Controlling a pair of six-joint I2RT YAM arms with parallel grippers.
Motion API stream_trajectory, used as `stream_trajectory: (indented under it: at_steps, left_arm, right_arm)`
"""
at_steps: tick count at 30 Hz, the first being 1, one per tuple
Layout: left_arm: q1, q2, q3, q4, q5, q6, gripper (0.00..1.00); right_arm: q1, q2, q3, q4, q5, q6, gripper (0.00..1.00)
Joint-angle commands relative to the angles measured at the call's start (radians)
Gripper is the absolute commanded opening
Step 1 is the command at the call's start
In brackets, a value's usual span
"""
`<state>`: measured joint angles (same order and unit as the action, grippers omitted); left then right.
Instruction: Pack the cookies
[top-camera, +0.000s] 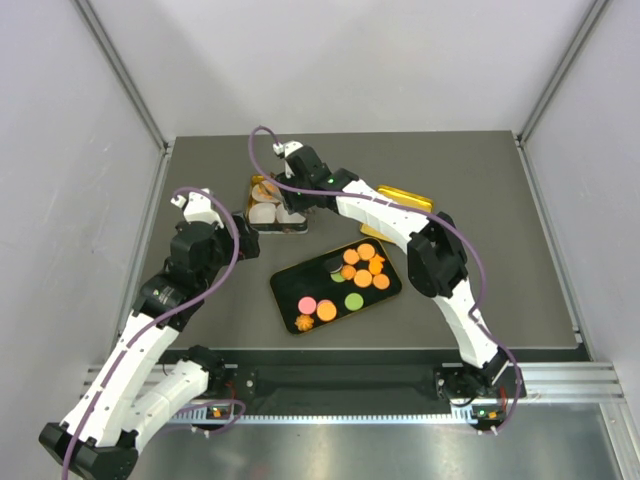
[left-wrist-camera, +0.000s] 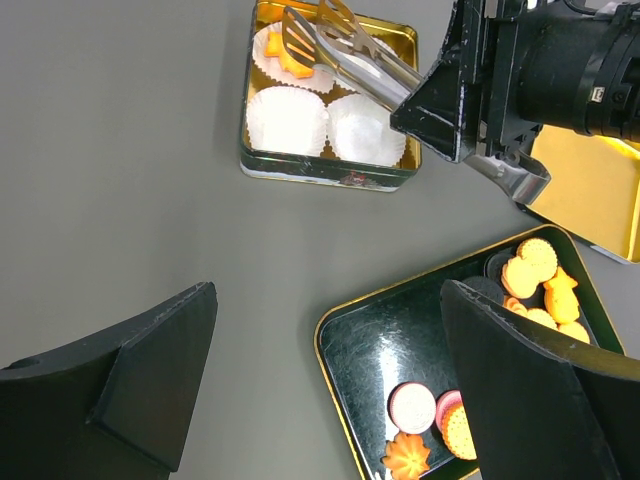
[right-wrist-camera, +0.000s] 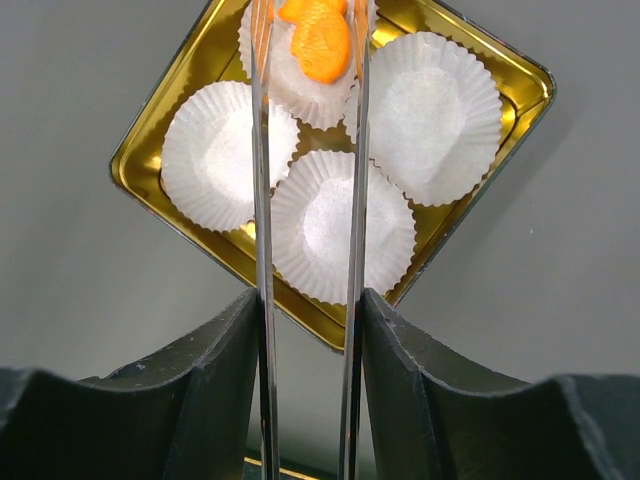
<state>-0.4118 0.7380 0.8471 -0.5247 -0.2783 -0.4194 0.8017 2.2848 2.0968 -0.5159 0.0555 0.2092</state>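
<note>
My right hand (right-wrist-camera: 308, 320) grips the tongs (right-wrist-camera: 262, 180), tips flanking a fish cookie (right-wrist-camera: 322, 45) in the far paper cup (right-wrist-camera: 300, 98) of the tin (right-wrist-camera: 135, 165). My left hand (left-wrist-camera: 328, 300) hangs wide open, empty. Lifting could snag the pleats and spill it.

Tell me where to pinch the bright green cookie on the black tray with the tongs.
By its rim, from straight above: the bright green cookie lies flat on the black tray, apart from the orange rounds, so the tongs held by the right gripper could set one blade at each opposite edge.
</note>
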Motion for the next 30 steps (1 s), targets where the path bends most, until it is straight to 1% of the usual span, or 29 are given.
stream_trajectory:
  at_steps: [1, 5, 7, 10, 11, 14, 16, 17, 20, 25, 30]
  left_arm:
    - [0.007, -0.005, -0.008, 0.034, -0.005, 0.002, 0.98]
    - [0.007, -0.008, -0.010, 0.034, -0.007, 0.002, 0.98]
    - [0.007, -0.008, -0.010, 0.034, -0.007, 0.002, 0.98]
    - [0.007, -0.005, -0.010, 0.035, -0.007, 0.001, 0.98]
    - [0.007, -0.005, -0.010, 0.037, -0.007, 0.001, 0.98]
    - [0.008, -0.005, -0.010, 0.040, -0.004, 0.001, 0.98]
    - [0.008, -0.005, -0.008, 0.042, -0.002, 0.001, 0.98]
    - [0.008, -0.003, -0.008, 0.040, -0.001, 0.001, 0.98]
    - [0.008, 0.000, -0.010, 0.045, 0.002, 0.001, 0.98]
    - [0.008, 0.012, -0.010, 0.043, 0.013, -0.001, 0.98]
    - [0.010, 0.024, -0.010, 0.046, 0.018, -0.001, 0.98]
  right_arm:
    - [-0.009, -0.091, 0.016, 0.051, 0.009, -0.019, 0.43]
    - [-0.019, -0.171, -0.039, 0.060, -0.008, -0.008, 0.42]
    - [-0.029, -0.241, -0.076, 0.063, -0.006, 0.002, 0.41]
    - [-0.042, -0.362, -0.182, 0.060, 0.015, 0.028, 0.41]
    - [-0.045, -0.396, -0.254, 0.059, 0.015, 0.039, 0.41]
    - [-0.047, -0.577, -0.401, 0.040, 0.020, 0.061, 0.41]
    - [-0.047, -0.639, -0.487, -0.009, 0.017, 0.064, 0.41]
    - [-0.047, -0.694, -0.513, -0.031, 0.012, 0.062, 0.41]
    - [-0.039, -0.789, -0.606, -0.120, 0.003, 0.053, 0.41]
    - [-0.001, -0.867, -0.702, -0.269, -0.039, 0.036, 0.41]
    - [0.005, -0.910, -0.765, -0.332, -0.026, 0.027, 0.40]
